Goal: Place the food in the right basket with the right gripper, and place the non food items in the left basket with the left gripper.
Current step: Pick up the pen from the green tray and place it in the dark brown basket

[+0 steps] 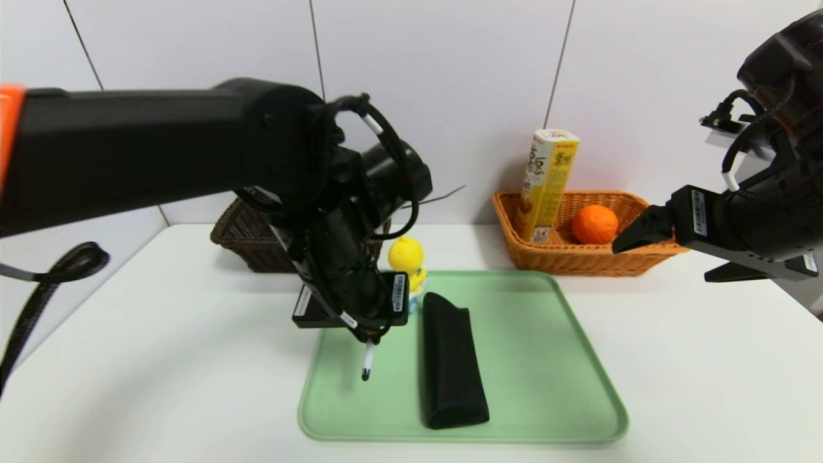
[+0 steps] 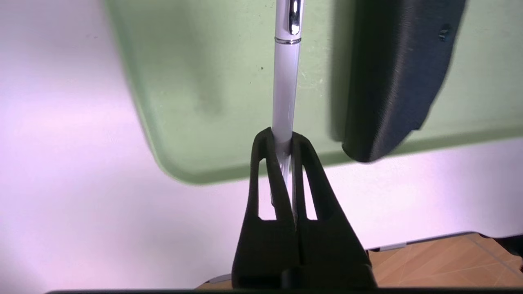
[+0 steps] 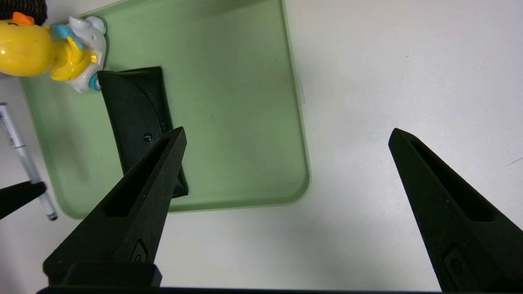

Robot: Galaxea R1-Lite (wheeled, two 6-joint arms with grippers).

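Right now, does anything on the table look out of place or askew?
Only the snack carton: it leans tilted against the wall of the orange basket beside the orange. Nothing is spilled or damaged.

Both arms are clad in matte black housings; an orange band is seen at the left arm's upper end. Looping black cables with white sleeves are routed behind each claw. White barcode labels are fixed just behind the tapered, hollow-slotted black fingers of both claws.
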